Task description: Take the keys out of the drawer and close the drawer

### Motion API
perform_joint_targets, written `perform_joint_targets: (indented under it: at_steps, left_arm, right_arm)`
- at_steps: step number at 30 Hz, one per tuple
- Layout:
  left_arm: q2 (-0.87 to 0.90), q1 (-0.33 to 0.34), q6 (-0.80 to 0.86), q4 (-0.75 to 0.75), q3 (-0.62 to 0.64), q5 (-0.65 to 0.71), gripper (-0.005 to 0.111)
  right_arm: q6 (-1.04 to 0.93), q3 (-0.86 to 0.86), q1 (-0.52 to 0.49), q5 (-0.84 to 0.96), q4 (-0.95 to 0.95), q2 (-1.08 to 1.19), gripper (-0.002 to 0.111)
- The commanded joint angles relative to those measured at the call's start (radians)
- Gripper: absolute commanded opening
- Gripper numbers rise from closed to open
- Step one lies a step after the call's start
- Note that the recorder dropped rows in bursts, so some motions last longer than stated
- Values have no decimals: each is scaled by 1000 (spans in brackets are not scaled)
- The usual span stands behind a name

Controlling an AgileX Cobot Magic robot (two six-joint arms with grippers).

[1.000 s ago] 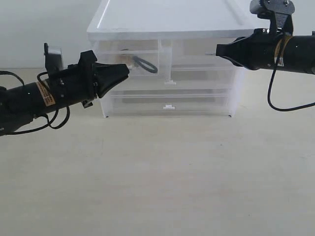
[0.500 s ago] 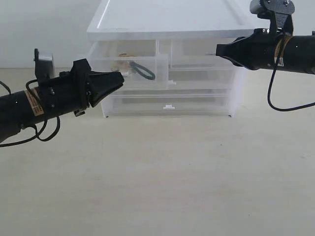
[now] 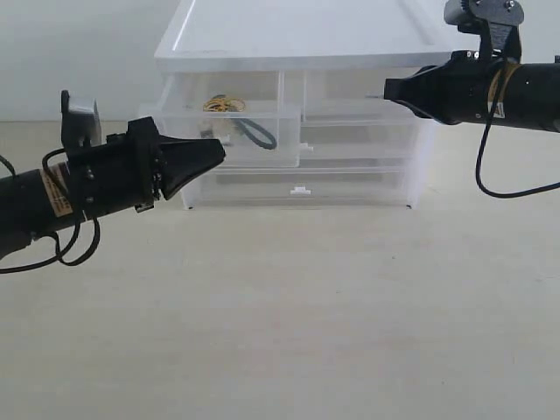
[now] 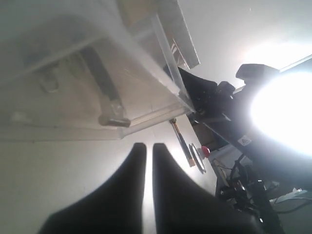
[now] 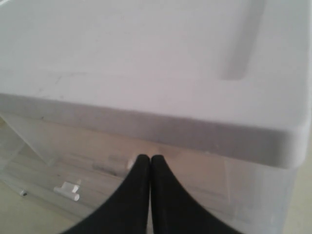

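Nearest the exterior camera, the left gripper [image 3: 219, 150] hangs with its jaws pressed together, just outside the front wall of the drawer [image 3: 280, 150], which stands open. Inside lie the keys [image 3: 225, 104], gold rings toward the back, with the black cord [image 3: 255, 133] nearer the front. The best approach is probably to rise over the rim, spread the jaws, then pinch the cord. Farther off, the right gripper [image 3: 388, 90] is likewise closed and empty beside the chest [image 3: 297, 39].

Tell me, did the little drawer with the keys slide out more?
Yes. The drawer has slid farther out of the chest, toward the camera, and the keys now show over its front wall.
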Motion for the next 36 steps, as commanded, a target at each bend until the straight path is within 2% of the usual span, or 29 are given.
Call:
perform_joint_targets:
  at_steps: [1, 2, 5, 6, 9, 11, 16, 19, 24, 30, 32, 36]
  left_arm:
    - [-22, -2, 89, 20, 46, -10, 4]
    - [-30, -2, 119, 17, 62, -10, 4]
    - [-68, 12, 185, 19, 125, -10, 4]
    - [-83, 20, 211, 17, 148, -10, 4]
    - [-123, 41, 289, 14, 208, -10, 4]
    - [-147, 52, 328, 3, 251, -10, 4]
    - [-196, 60, 394, -32, 325, -10, 4]
    - [-219, 60, 420, -34, 345, -10, 4]
    - [-251, 60, 443, -36, 347, -10, 4]
    - [-305, 70, 485, -40, 348, -9, 4]
    - [-336, 80, 521, -35, 348, 58, 4]
    - [-404, 118, 523, -44, 351, 252, 4]
  right_arm:
    - [-11, -13, -8, 24, 37, 2, 2]
    - [-11, -13, -8, 30, 37, 2, 6]
    - [-11, -15, -8, 54, 35, 2, 26]
    - [-11, -15, -8, 64, 35, 2, 38]
    - [9, -15, -8, 89, 35, 2, 61]
    - [32, -15, -8, 108, 35, 2, 67]
    - [91, -15, -8, 190, -8, -11, 67]
    - [196, -13, -6, 200, -141, -34, 67]
    - [504, -13, -6, 116, -452, -86, 67]
    - [642, -13, -6, 52, -609, -101, 67]
    - [673, -13, -6, -34, -654, -101, 64]
    - [657, -13, -6, -203, -676, -126, 46]
